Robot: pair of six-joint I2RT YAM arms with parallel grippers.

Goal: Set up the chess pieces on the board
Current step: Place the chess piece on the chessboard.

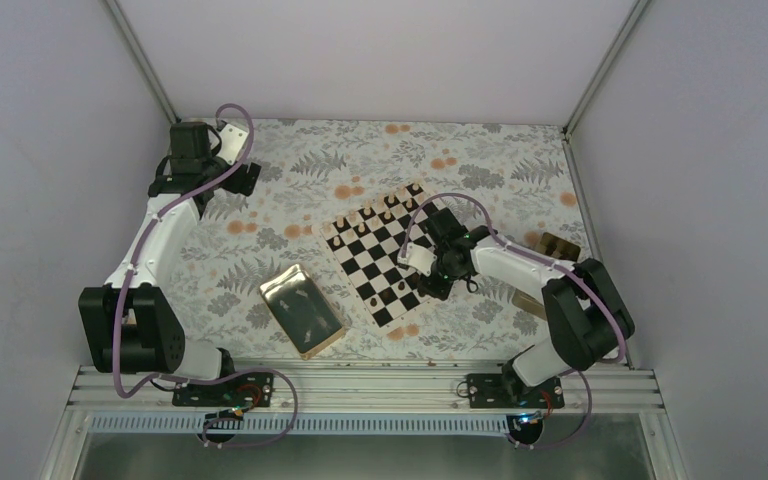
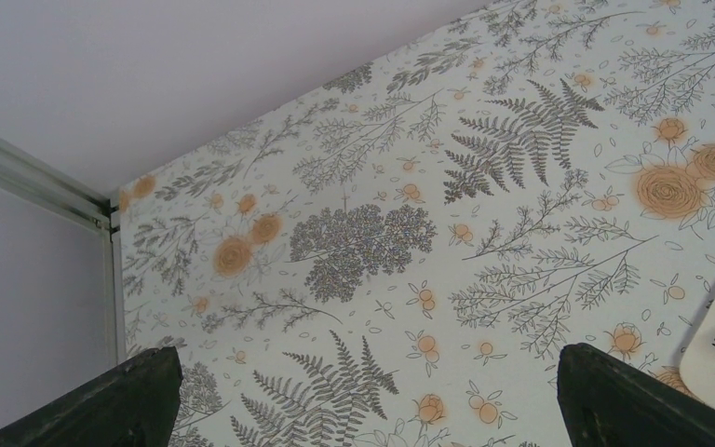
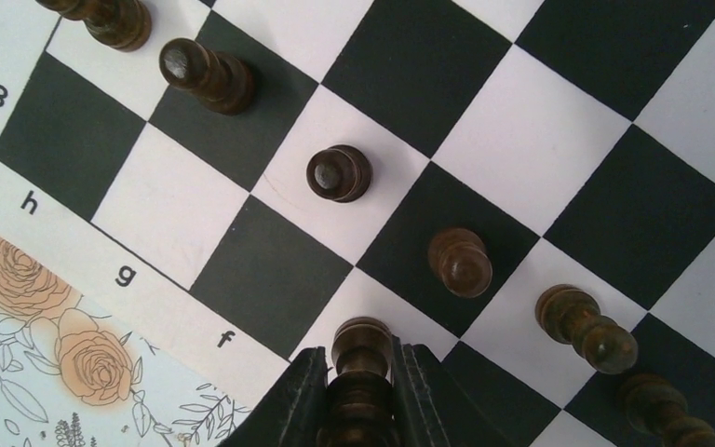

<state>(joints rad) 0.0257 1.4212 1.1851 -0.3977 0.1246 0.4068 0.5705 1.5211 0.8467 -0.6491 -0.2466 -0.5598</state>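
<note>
Six dark chess pieces [image 3: 339,173] stand on the board [image 1: 380,290] in the right wrist view. They run in a slanted line along the second row in from the rim marked 8.
- A seventh dark piece [image 3: 361,340] is upright between the opening fingers of the right end effector [image 3: 361,358]. It sits over the rim row, just past the f mark. I cannot tell whether its base touches the square.
- The h, g and f squares of that rim row are bare.
- From above, the board lies turned at an angle, right of centre on the floral bench [image 1: 290,170]. Light pieces crowd its far side. The near half holds a line of dark pieces, with no light-side rows set there.
- My judgement: dark pawns mostly placed, the dark back row only started, the far side's light ranks already set. That puts it well past halfway.
- The gold tray [image 1: 278,277] lies near the board's left corner with a few pale marks on its dark inside, too small to name. The tan box [image 1: 557,243] sits beyond the right arm.
- The left end effector [image 2: 370,372] hangs over bare bench at the far left corner, fingers spread wide with nothing between them.
</note>
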